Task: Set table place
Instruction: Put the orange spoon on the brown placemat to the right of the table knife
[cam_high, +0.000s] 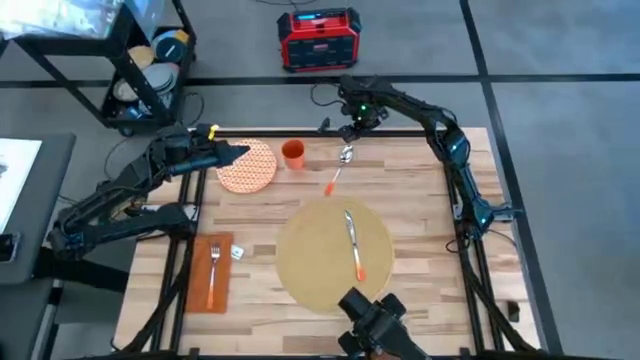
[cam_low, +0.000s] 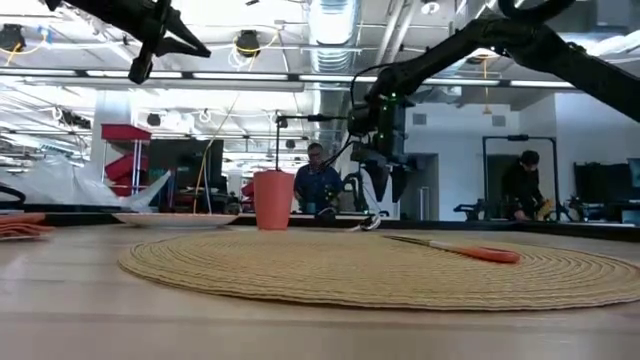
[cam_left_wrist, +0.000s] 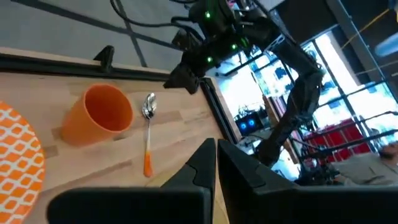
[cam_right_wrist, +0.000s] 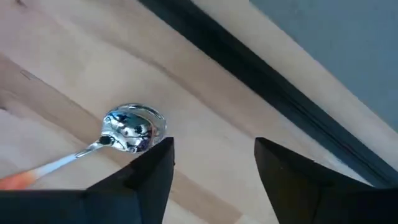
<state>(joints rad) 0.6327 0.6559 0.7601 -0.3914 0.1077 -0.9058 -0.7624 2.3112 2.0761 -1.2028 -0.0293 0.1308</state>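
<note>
The round tan placemat (cam_high: 320, 270) lies on the table (cam_high: 420, 200) near its front edge, and an orange-handled knife (cam_high: 353, 245) rests on it. An orange-handled spoon (cam_high: 340, 168) lies flat beyond the mat, with its bowl (cam_right_wrist: 134, 127) toward the far edge. My right gripper (cam_right_wrist: 214, 155) hangs open just above the table by the spoon's bowl, touching nothing. My left gripper (cam_left_wrist: 216, 165) is shut and hovers high over the orange-and-white plate (cam_high: 247, 167). An orange cup (cam_high: 293, 153) stands between the plate and the spoon.
An orange napkin (cam_high: 212, 272) with a fork (cam_high: 213, 268) on it lies at the front left, and a small white thing (cam_high: 238, 253) sits beside it. The black table frame (cam_right_wrist: 261, 74) runs close behind my right gripper. Bare wood lies to the right of the placemat.
</note>
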